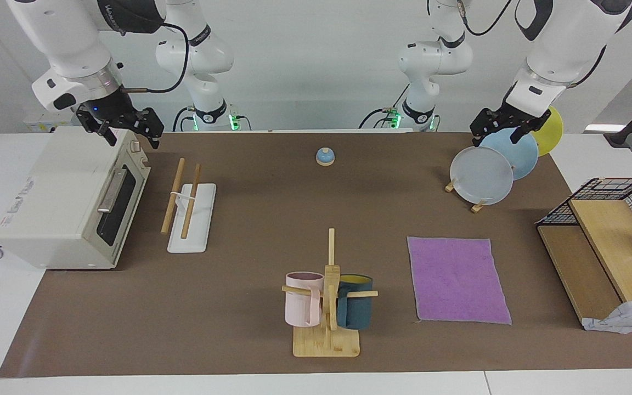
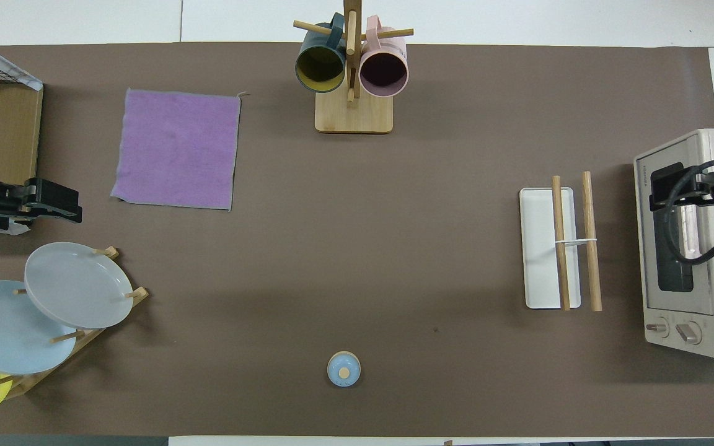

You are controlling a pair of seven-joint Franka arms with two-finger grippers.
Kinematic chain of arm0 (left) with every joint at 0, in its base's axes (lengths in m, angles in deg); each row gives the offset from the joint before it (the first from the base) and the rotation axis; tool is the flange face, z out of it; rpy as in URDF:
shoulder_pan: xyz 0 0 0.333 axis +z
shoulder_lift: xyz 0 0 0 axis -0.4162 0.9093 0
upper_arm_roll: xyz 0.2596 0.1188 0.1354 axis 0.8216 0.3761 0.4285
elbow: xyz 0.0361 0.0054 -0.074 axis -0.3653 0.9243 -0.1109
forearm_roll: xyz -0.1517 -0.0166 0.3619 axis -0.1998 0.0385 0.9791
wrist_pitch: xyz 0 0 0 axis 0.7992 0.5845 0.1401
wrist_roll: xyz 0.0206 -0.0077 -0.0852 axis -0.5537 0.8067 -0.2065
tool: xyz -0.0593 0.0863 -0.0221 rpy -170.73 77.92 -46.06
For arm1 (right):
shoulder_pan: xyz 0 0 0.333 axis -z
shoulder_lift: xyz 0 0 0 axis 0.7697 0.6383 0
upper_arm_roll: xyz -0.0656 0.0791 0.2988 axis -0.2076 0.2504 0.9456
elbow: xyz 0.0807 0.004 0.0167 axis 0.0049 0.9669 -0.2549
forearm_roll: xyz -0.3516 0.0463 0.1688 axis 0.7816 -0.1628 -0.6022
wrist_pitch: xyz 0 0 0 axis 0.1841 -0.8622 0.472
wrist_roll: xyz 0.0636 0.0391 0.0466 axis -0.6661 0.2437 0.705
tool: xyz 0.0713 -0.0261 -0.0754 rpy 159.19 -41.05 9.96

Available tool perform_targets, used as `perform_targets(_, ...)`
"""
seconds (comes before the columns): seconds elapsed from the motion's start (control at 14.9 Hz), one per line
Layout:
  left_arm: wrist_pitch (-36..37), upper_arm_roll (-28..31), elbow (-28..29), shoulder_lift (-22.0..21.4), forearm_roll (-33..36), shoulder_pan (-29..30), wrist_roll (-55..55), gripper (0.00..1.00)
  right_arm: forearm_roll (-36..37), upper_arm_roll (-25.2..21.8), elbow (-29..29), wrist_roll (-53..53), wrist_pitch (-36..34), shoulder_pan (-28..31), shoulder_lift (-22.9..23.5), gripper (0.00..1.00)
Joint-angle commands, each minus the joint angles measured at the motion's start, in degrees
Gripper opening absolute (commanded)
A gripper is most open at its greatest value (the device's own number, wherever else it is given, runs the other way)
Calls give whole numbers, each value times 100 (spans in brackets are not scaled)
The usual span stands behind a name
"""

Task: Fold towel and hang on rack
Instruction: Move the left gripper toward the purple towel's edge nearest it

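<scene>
I count one towel (image 1: 457, 280), one rack (image 1: 191, 206) with two wooden rods, one mug stand (image 1: 328, 307) with two mugs, one plate stand (image 2: 78, 337) with three plates, one small bell (image 1: 325, 156), one toaster oven (image 1: 69, 200) and one wire-and-wood shelf (image 1: 604, 247).

The towel lies flat and unfolded on the brown mat (image 1: 250, 307), purple face up, toward the left arm's end of the table and farther from the robots than the plate stand. The rack stands toward the right arm's end, just beside the oven and in front of its door.

Both arms are raised. The left gripper (image 1: 505, 127) hangs beside the plates, its fingers apart and holding nothing. The right gripper (image 1: 129, 129) hangs over the top of the oven, also with its fingers apart and empty.

All four edges of the towel are free; one corner carries a loose thread. I see bare mat between the towel and the mug stand, and a wide bare middle between the bell and the mug stand. The rack has open mat on its side toward the bell.
</scene>
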State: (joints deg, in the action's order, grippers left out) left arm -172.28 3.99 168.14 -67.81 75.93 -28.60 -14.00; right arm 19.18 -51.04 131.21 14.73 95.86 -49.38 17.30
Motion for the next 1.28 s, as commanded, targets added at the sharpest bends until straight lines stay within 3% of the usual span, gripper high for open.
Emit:
perform_targets(0.0,-57,-2,104,-103,9,31,89,100,-78,22,190,128,134,19,-148,100)
perform_targets(0.4,-240,-11,131,-121,9,-48,62,100,-78,31,190,128,134,19,-148,100)
perform_targets(0.81,-724,-2,561,-192,0,22,106,100,-78,31,190,137,152,19,-148,100)
perform_targets(1.08,-1768,15,1157,159,-211,496,124,100,-78,31,190,137,152,19,-148,100)
perform_targets(1.21,-2207,7,1238,667,-211,847,429,100,-78,31,190,111,152,19,-148,100)
